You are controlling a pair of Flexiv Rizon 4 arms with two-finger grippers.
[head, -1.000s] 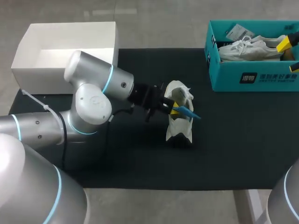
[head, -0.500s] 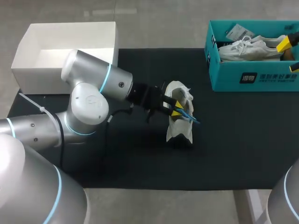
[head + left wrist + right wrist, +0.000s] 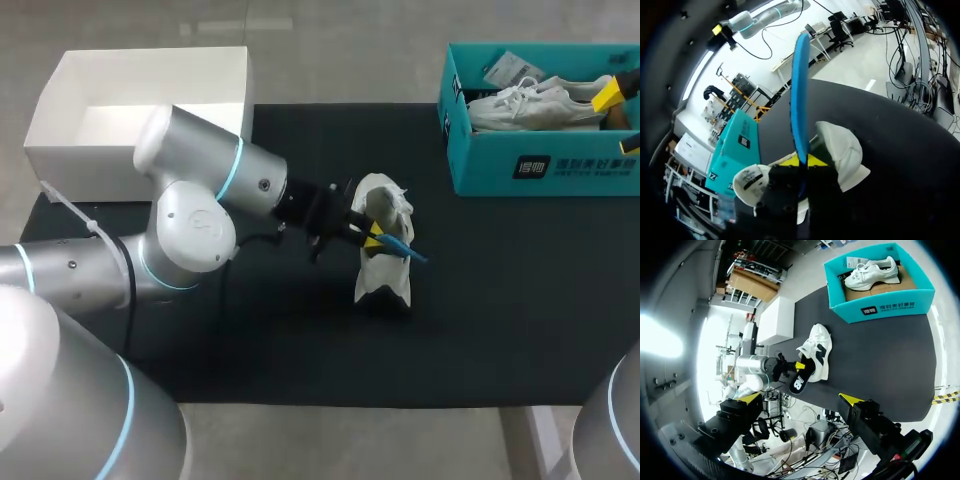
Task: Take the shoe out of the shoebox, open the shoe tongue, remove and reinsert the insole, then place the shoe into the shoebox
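Observation:
A white shoe (image 3: 382,262) stands upright at the middle of the black mat (image 3: 500,300); the right wrist view shows the shoe (image 3: 816,345) with a dark side panel. My left gripper (image 3: 372,234) is at the shoe's opening, shut on a blue insole (image 3: 398,242) that sticks out edge-up past the shoe. In the left wrist view the insole (image 3: 799,100) rises from between the yellow tips of that gripper (image 3: 802,161), with the shoe (image 3: 842,150) just beyond. My right gripper (image 3: 799,399) is open and holds nothing, high over the teal shoebox (image 3: 540,165).
The teal shoebox (image 3: 880,307) at the back right holds a second white shoe (image 3: 535,105) and a tag. A white box lid (image 3: 140,115) sits at the back left, beside my left arm (image 3: 200,200). The mat ends near the table's front edge.
The left gripper dipped the insole a little toward the shoe, then brought it back to about where it was. The shoe and the right arm stayed put.

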